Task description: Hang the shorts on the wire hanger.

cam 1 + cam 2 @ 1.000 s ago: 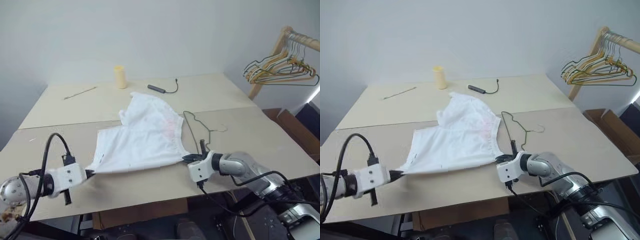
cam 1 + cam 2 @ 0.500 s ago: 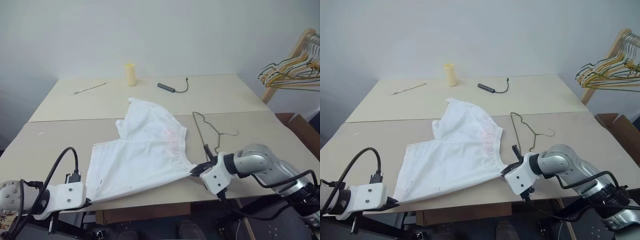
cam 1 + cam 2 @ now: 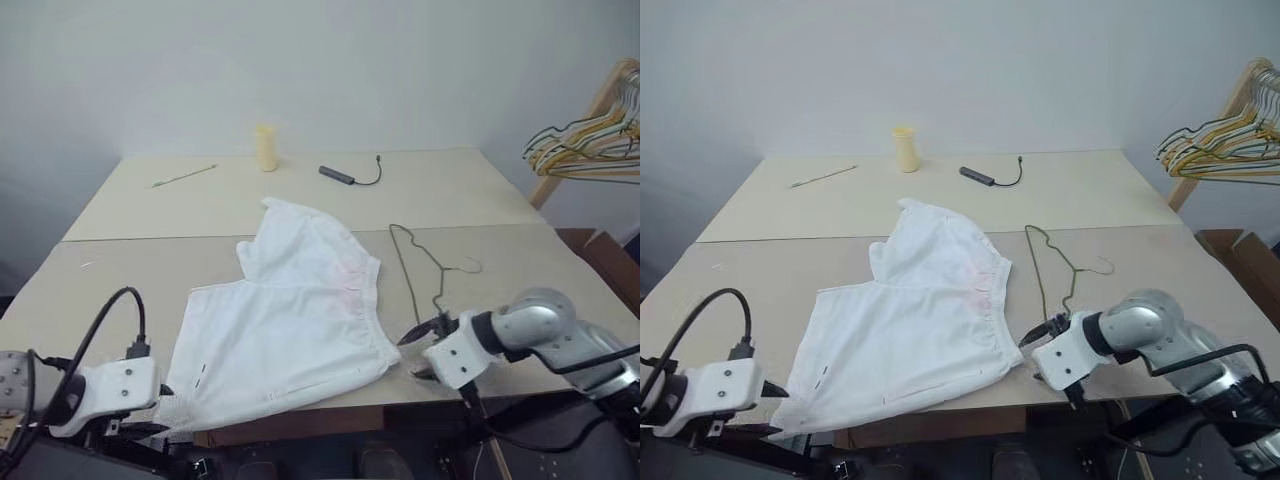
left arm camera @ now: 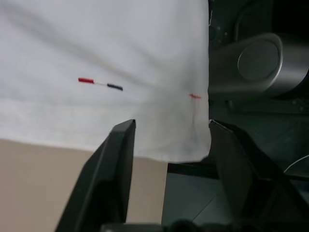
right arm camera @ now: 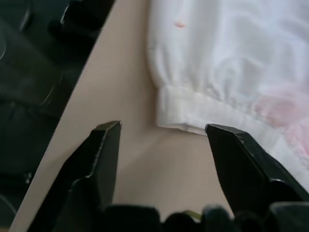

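The white shorts lie flat on the table, waistband toward the right, with their near left corner reaching the front edge. The wire hanger lies flat just right of them, apart from the cloth. At the front left edge my left gripper is open, and the shorts' corner lies loose just beyond its fingers. My right gripper is open too, close to the waistband corner without touching it, near the table's front right.
A yellow cup, a black cable with a plug and a thin stick lie at the back of the table. A wooden rack with several hangers stands to the right.
Both grippers were shut on the shorts' near corners and have opened and let go. The cloth now lies slack. Both hands drew back toward the front edge.
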You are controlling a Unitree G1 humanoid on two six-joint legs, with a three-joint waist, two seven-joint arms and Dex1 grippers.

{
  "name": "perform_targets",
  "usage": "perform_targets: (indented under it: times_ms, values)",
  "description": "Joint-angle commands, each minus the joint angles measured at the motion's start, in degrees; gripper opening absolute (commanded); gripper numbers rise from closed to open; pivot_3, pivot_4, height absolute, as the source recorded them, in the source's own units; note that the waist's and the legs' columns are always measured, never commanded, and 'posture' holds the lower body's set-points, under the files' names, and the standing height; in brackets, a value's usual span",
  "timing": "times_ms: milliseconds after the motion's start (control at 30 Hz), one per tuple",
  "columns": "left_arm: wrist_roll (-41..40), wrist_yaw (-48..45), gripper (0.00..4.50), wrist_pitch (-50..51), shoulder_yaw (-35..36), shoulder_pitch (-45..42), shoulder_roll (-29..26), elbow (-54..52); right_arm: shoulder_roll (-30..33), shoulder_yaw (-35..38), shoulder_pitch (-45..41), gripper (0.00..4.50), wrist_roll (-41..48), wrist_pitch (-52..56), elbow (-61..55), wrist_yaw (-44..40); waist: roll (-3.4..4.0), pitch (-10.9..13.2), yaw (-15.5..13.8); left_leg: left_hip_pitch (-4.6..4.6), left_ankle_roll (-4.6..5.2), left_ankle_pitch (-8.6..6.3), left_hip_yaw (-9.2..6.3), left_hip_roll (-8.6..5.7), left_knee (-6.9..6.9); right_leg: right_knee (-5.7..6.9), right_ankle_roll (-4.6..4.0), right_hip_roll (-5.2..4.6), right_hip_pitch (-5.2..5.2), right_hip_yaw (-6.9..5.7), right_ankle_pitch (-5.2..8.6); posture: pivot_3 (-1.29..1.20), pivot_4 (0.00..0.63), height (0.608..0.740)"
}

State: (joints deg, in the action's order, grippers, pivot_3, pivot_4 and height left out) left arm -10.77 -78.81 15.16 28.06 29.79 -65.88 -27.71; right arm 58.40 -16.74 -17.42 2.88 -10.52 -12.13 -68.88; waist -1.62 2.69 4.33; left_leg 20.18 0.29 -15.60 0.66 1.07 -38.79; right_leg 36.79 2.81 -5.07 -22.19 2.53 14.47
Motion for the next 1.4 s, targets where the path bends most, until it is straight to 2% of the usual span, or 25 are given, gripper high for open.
perform_targets:
  times_ms: [33,100,233,400,633,767,1100,1200,1400]
  values:
    - [-8.5,0.5,3.91,1.5,3.4,-6.4,2.5,-0.5,-5.5,5.8,-4.9,4.50,1.7,12.7,0.8,8.5,0.01,0.0,0.0,-0.02,0.00,0.00,0.00,0.03,0.00,-0.01,0.06,0.01,0.01,0.00,0.03,-0.09,0.000,0.740]
    - [-13.3,5.3,4.46,3.6,2.7,-13.3,5.8,-1.0,-9.3,6.8,-7.4,4.50,-0.3,20.4,3.4,13.4,0.04,0.0,-0.2,-0.01,-0.01,0.00,0.01,0.03,-0.06,0.02,0.17,0.01,0.00,0.00,0.04,-0.10,0.000,0.740]
    - [-19.2,14.5,4.46,7.9,-1.2,-25.6,12.0,-2.5,-18.8,9.0,-13.1,4.50,-1.1,42.9,9.3,25.1,-0.05,-0.1,-0.4,0.05,-0.01,0.01,-0.07,-0.04,-0.09,0.05,-0.14,0.01,0.03,0.00,-0.21,-0.11,0.000,0.740]
    - [-24.6,17.5,4.46,10.0,-5.7,-29.6,16.8,-4.5,-29.8,14.9,-18.2,4.50,1.1,65.2,15.2,36.2,-0.01,-0.1,0.3,0.26,-0.14,-0.10,-0.16,-0.12,-0.04,0.03,-0.07,-0.04,-0.15,0.10,-0.28,-0.12,0.000,0.740]
    - [-27.8,17.2,4.46,10.5,-9.4,-32.4,17.6,-4.3,-35.9,13.8,-16.8,4.50,0.9,72.0,14.4,42.2,0.07,-0.2,2.5,0.92,-0.17,-0.11,-0.48,-0.21,-0.17,0.19,-0.03,-0.05,-0.78,0.07,-0.30,-0.13,0.000,0.740]
    - [-31.1,17.3,4.46,10.9,-9.3,-33.9,18.3,-3.7,-38.2,14.7,-16.5,4.50,1.6,74.1,15.8,44.3,0.08,-0.2,3.5,0.92,-0.18,-0.08,-0.54,-0.22,-0.20,0.24,-0.01,-0.03,-0.80,0.08,-0.32,-0.13,0.000,0.740]
    - [-29.8,16.9,4.46,10.4,-9.8,-31.5,16.7,-4.9,-40.0,14.1,-14.5,4.50,3.7,76.4,20.9,45.0,0.08,-0.2,5.4,0.84,-0.18,-0.08,-0.73,-0.21,-0.19,0.21,0.01,0.00,-0.66,0.10,-0.32,-0.12,0.000,0.740]
    - [-29.6,17.2,4.50,10.3,-9.6,-30.8,16.7,-5.5,-39.7,12.2,-14.1,3.92,3.0,76.0,21.9,45.3,0.07,-0.2,5.4,0.55,-0.18,-0.09,-0.74,-0.21,-0.17,0.07,0.03,0.00,-0.27,0.01,-0.31,-0.12,0.000,0.740]
    - [-28.3,19.4,4.50,9.6,-9.5,-30.0,17.1,-6.9,-39.1,9.4,-13.7,1.89,0.8,76.4,23.1,47.0,-0.21,-0.5,5.4,0.14,-0.18,-0.10,-0.73,-0.16,-0.09,0.00,0.05,0.06,0.07,0.04,-0.29,-0.11,0.000,0.740]
